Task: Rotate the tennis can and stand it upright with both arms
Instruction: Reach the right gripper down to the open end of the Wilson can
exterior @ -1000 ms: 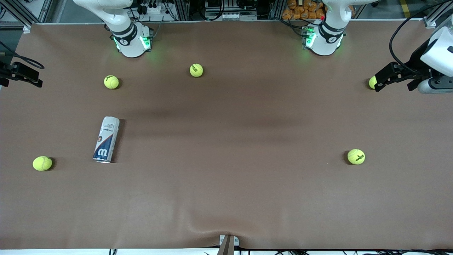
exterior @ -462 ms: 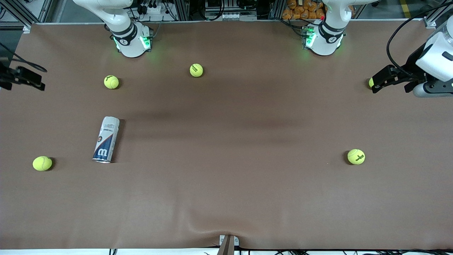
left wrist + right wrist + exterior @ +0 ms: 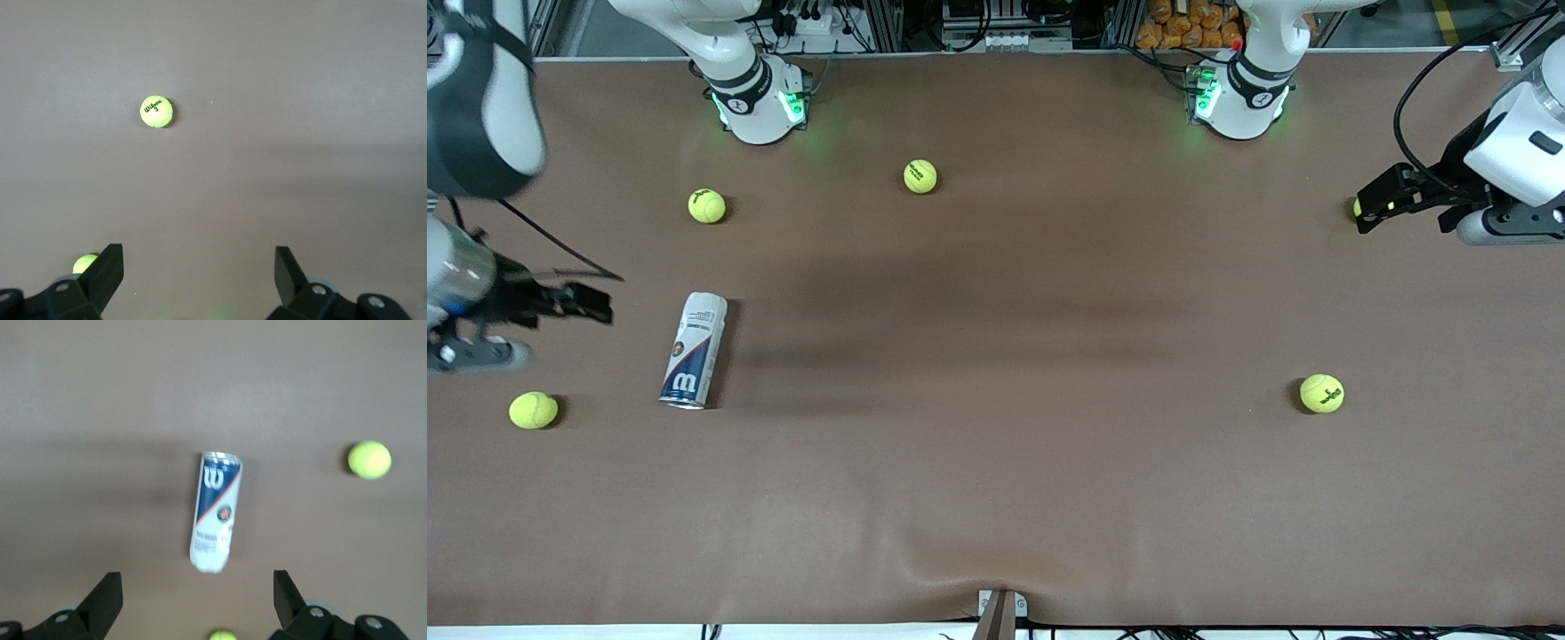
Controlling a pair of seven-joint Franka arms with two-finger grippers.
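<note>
The tennis can [image 3: 694, 350] lies on its side on the brown table toward the right arm's end, its navy "W" band and metallic rim nearer the front camera. It also shows in the right wrist view [image 3: 216, 512]. My right gripper [image 3: 594, 302] is open and empty, high in the air over the table, well short of the can; its open jaws show in the right wrist view [image 3: 198, 603]. My left gripper [image 3: 1371, 204] is open and empty over the left arm's end of the table, also seen in the left wrist view [image 3: 199, 277].
Several tennis balls lie about: one [image 3: 533, 410] beside the can's rim end, one [image 3: 707, 205] and one [image 3: 919, 176] nearer the bases, one [image 3: 1321, 393] toward the left arm's end, one [image 3: 1357, 208] partly hidden by the left gripper.
My right arm has swung in from the table's edge, and its gripper now is high in the air, still well short of the can. My left gripper has shifted slightly. The can has not moved.
</note>
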